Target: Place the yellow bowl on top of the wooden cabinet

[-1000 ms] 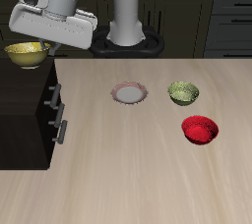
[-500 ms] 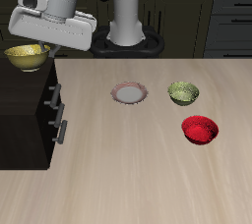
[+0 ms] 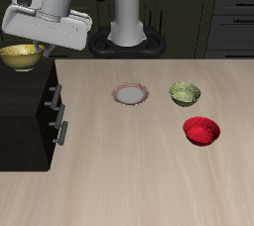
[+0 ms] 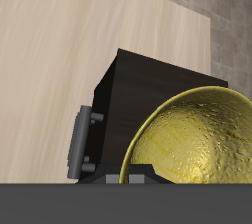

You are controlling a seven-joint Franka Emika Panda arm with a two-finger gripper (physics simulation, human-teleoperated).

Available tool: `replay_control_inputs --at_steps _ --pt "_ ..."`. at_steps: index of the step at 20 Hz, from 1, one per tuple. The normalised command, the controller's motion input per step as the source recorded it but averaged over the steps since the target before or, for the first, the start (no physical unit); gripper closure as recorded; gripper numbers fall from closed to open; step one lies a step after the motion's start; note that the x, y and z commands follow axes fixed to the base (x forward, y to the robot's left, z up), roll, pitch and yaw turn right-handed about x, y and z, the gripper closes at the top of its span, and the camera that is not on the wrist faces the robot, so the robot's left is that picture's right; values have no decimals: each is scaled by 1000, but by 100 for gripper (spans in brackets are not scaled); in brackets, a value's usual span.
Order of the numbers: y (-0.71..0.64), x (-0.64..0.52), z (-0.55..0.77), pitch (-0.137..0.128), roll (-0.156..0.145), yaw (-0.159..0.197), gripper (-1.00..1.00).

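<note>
Over the last second we have carried the yellow bowl (image 3: 22,56) a little farther out over the wooden cabinet (image 3: 25,111), away from the cabinet edge that faces the open table, and the gripper (image 3: 32,44) has shifted the same way with it. We judge this means the transport is nearly done: the bowl now hangs above the cabinet's dark top and not over the light tabletop (image 3: 149,170), so what remains is to lower and let go. In the wrist view the yellow bowl (image 4: 197,140) fills the space just under the hand, its speckled inside facing up, with the wooden cabinet (image 4: 148,81) below it. Our fingers are clamped on the bowl's rim, the bowl hanging beneath them; whether it touches the top yet we cannot tell
</note>
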Motion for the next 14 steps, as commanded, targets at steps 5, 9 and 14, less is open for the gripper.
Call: replay_control_inputs --at_steps 5,9,14 --pt "57 7 11 -3 14 4 100" --pt "6 87 27 3 3 2 100" --pt "29 27 9 -1 3 13 100"
